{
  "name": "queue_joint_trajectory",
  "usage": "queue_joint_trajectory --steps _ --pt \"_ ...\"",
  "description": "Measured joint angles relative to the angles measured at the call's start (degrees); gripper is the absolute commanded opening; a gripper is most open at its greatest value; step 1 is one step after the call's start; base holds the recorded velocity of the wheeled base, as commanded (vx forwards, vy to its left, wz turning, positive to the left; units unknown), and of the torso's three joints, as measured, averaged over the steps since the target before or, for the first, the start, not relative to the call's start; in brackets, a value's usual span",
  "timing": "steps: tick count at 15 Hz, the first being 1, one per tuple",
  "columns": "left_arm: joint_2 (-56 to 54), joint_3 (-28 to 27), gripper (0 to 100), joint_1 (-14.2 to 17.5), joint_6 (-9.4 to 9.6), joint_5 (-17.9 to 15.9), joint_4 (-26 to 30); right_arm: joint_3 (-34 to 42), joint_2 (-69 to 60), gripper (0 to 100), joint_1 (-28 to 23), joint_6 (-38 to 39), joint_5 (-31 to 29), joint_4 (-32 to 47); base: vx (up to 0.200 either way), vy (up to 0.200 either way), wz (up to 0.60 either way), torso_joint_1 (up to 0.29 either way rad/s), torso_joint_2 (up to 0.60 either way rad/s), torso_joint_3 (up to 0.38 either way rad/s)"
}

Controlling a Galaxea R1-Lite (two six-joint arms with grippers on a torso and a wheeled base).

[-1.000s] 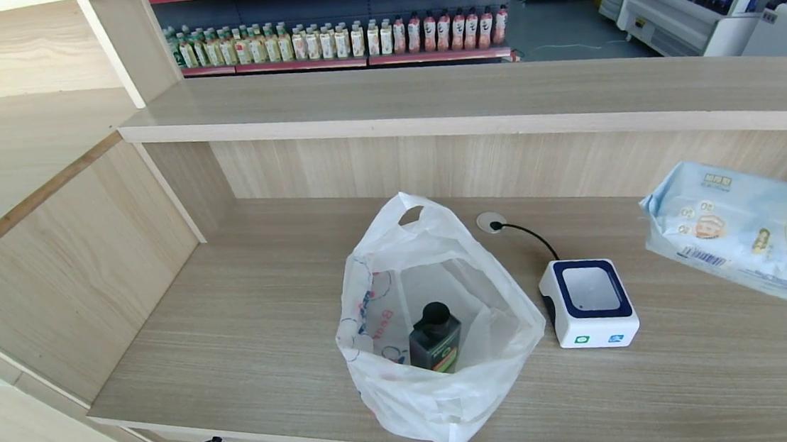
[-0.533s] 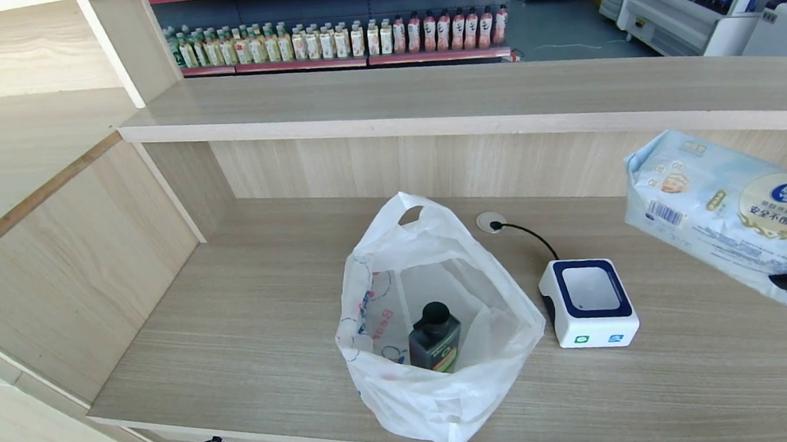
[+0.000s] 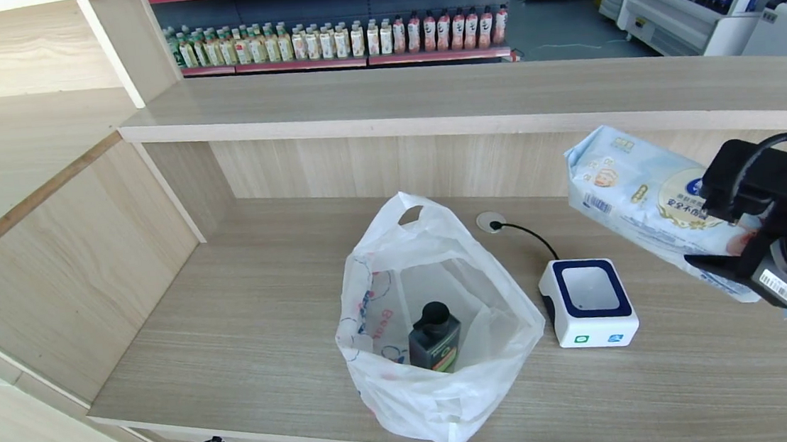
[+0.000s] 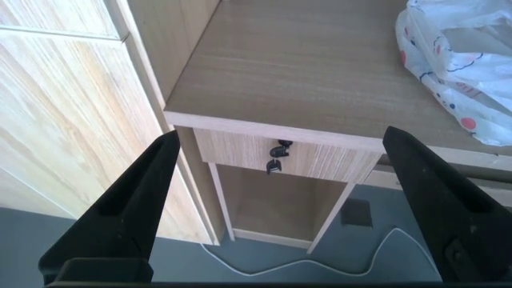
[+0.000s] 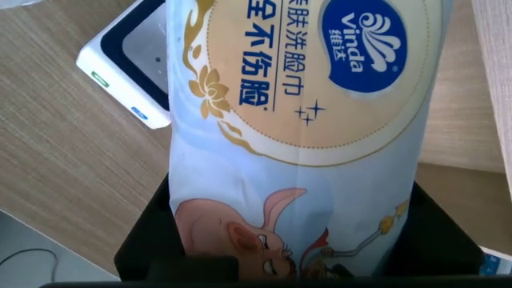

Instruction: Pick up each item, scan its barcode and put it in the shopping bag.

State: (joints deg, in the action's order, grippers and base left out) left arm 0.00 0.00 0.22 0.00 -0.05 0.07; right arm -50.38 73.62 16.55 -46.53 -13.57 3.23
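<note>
Wooden checkout bench [image 3: 232, 335], shop shelves behind: right jaws are holding the tissue pack [image 3: 637, 192] in the air near the scanner [image 3: 589, 301].
Right jaws are clamping shut on the pack's right end and keeping it tilted, up and to the right of the scanner and not over its window. The barcode [image 3: 597, 204] is showing near the pack's left end, facing sideways rather than down. Left jaws are hanging wide open, gripping nothing, off the bench's front edge by the drawer key [image 4: 278, 156]. The shopping bag [image 3: 444, 387] is standing open just left of the scanner with a dark bottle [image 3: 435, 338] sitting inside. I'm judging one item as bagged and this pack as picked up, with scanning and bagging left to do.
</note>
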Motion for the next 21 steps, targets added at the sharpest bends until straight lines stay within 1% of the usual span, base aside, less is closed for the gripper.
queue_joint_trajectory --steps 2,5,6,8,10,12,16,18,21 --pt "0.0 0.0 100 0.0 0.0 0.0 0.0 1.73 1.11 0 -0.13 -4.16 0.09 -2.47 0.0 0.0 0.0 0.0 0.0 0.0" --pt "0.0 0.0 100 0.0 0.0 0.0 -0.02 2.93 3.17 0 -2.56 -10.01 0.11 -9.9 0.0 0.0 0.0 0.0 0.0 0.0" --pt "0.0 0.0 100 0.0 0.0 -0.02 -0.02 3.58 3.74 0 -3.41 -13.08 0.13 -13.7 0.0 0.0 0.0 0.0 0.0 0.0" --pt "0.0 0.0 100 0.02 0.0 0.0 -0.02 5.49 4.63 0 -4.92 -17.52 0.27 -18.12 0.0 0.0 0.0 0.0 0.0 0.0" --pt "0.0 0.0 100 -0.01 0.0 -0.02 -0.02 8.39 5.27 0 -5.89 -19.08 0.4 -21.37 0.0 0.0 0.0 0.0 0.0 0.0" --pt "0.0 0.0 100 0.0 0.0 -0.02 -0.02 11.39 5.55 0 -6.14 -19.21 1.34 -28.43 0.0 0.0 0.0 0.0 0.0 0.0" --pt "0.0 0.0 100 0.0 0.0 0.0 -0.02 15.47 5.62 0 -7.69 -20.44 1.74 -30.05 0.0 0.0 0.0 0.0 0.0 0.0" --pt "0.0 0.0 100 0.0 0.0 0.02 -0.02 17.25 5.49 0 -9.42 -21.83 1.72 -31.33 0.0 0.0 0.0 0.0 0.0 0.0" --pt "0.0 0.0 100 -0.01 0.0 0.0 -0.02 17.7 5.6 0 -9.89 -21.63 2.07 -31.55 0.0 0.0 0.0 0.0 0.0 0.0"
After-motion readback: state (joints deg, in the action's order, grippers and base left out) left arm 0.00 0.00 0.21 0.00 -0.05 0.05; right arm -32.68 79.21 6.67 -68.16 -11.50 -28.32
